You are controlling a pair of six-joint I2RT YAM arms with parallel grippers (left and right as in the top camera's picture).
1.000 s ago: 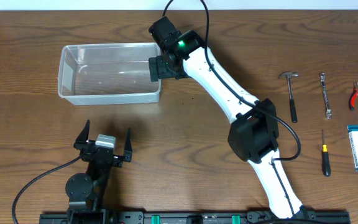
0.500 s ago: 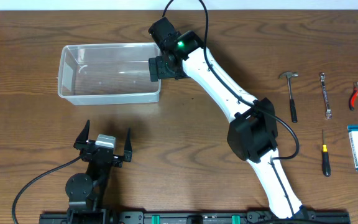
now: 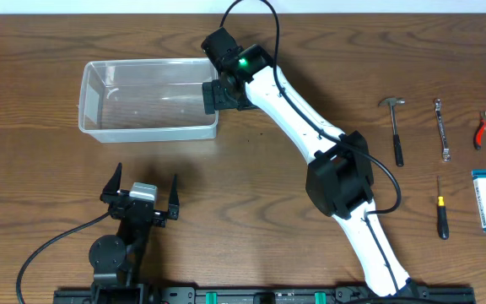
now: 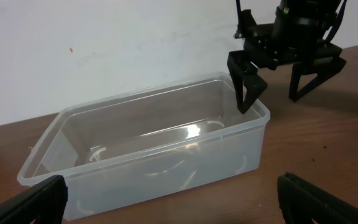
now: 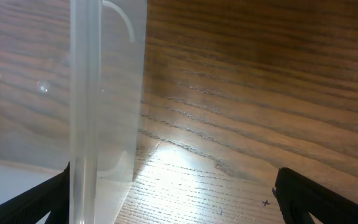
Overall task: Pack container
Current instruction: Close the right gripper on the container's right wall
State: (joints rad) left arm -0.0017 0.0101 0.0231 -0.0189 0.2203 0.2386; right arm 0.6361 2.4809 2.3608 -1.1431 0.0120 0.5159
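While holding the right tool wide apart, straddles the end wall of the clear rectangular plastic tub.

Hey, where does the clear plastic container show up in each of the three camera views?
Overhead: the container sits upper left, its long side running across the picture.
Left wrist: the container fills the centre and left, long side facing the camera.
Right wrist: only one end wall of the container shows, a vertical band at left.
Shared landmark: the open right gripper, with that end wall between its fingers.
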